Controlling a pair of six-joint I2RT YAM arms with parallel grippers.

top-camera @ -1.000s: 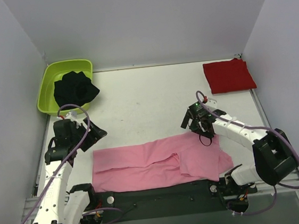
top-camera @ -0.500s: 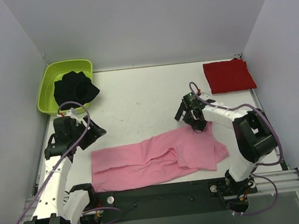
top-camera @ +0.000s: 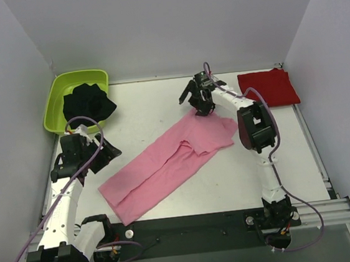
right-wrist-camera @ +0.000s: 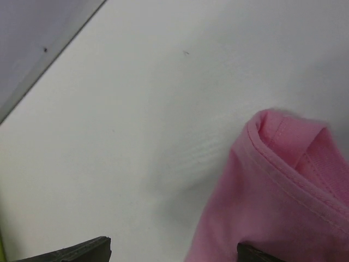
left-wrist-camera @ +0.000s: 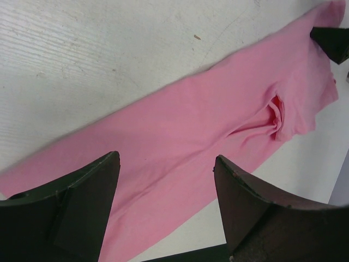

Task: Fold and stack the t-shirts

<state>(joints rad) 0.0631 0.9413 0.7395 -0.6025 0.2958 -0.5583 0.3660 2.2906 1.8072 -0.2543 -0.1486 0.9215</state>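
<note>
The light pink t-shirt (top-camera: pixel 166 166) lies partly folded as a long diagonal strip, from near left to far centre. My right gripper (top-camera: pixel 200 106) is at its far end, open. In the right wrist view a hemmed pink edge (right-wrist-camera: pixel 289 191) lies against one finger, and bare table fills the rest of the gap of the right gripper (right-wrist-camera: pixel 172 245). My left gripper (top-camera: pixel 105 154) hovers open left of the strip; in its own view the left gripper (left-wrist-camera: pixel 166 158) stands above pink cloth (left-wrist-camera: pixel 207 125). The deep red t-shirt (top-camera: pixel 268 88) lies folded at the far right.
A lime green tub (top-camera: pixel 56 99) at the far left corner holds a bunched black cloth (top-camera: pixel 87 102). White walls close in the table on three sides. A black rail (top-camera: pixel 191 226) runs along the near edge between the arm bases.
My right arm swung from the near right to the far centre, and the pink shirt's right end went with it, turning the shirt from level to diagonal. The left arm barely moved.
</note>
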